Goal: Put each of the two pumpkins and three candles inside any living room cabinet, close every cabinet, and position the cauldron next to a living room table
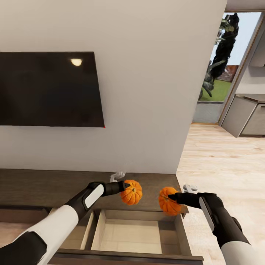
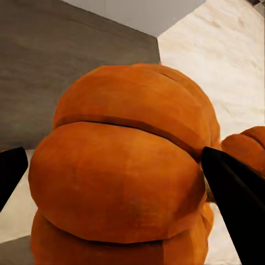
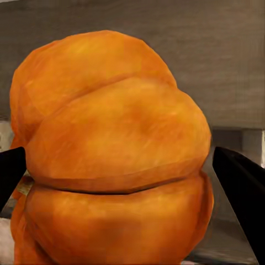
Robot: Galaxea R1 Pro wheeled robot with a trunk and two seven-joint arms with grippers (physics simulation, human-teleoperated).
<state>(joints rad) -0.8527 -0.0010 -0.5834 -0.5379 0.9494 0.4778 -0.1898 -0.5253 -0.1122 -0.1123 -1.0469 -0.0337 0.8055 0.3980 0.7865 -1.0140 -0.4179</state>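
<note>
Two orange ribbed pumpkins hang above the long dark brown cabinet. My left gripper is shut on the left pumpkin, which looms close between the black fingers in the left wrist view, pumpkin. My right gripper is shut on the right pumpkin, seen up close as pumpkin in the right wrist view. Both pumpkins hover over the back edge of an open drawer with pale beige insides. Candles, cauldron and table are out of view.
A dark TV screen hangs on the white wall above the cabinet. To the right, pale wood floor leads to a doorway with greenery outside and grey kitchen units.
</note>
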